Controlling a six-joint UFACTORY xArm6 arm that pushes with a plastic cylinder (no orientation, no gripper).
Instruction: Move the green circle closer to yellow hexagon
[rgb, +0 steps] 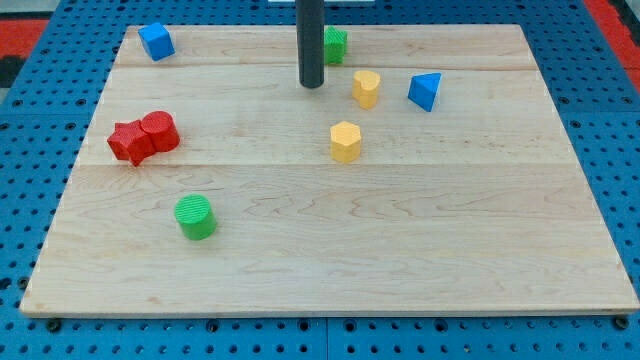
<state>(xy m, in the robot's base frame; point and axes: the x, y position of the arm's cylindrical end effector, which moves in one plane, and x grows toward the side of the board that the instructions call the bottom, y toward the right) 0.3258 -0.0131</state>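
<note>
The green circle (195, 216) lies at the board's lower left. The yellow hexagon (345, 141) sits near the middle, well to the right of and above the green circle. My tip (311, 84) is at the end of the dark rod near the view's top centre, above and a little left of the yellow hexagon and far from the green circle.
A second yellow block (366, 88) lies right of my tip, a blue triangle (425, 91) further right. A green block (335, 44) is partly hidden behind the rod. A blue block (156, 41) is top left. Two touching red blocks (143, 137) sit at the left. The wooden board (450, 250) rests on a blue pegboard.
</note>
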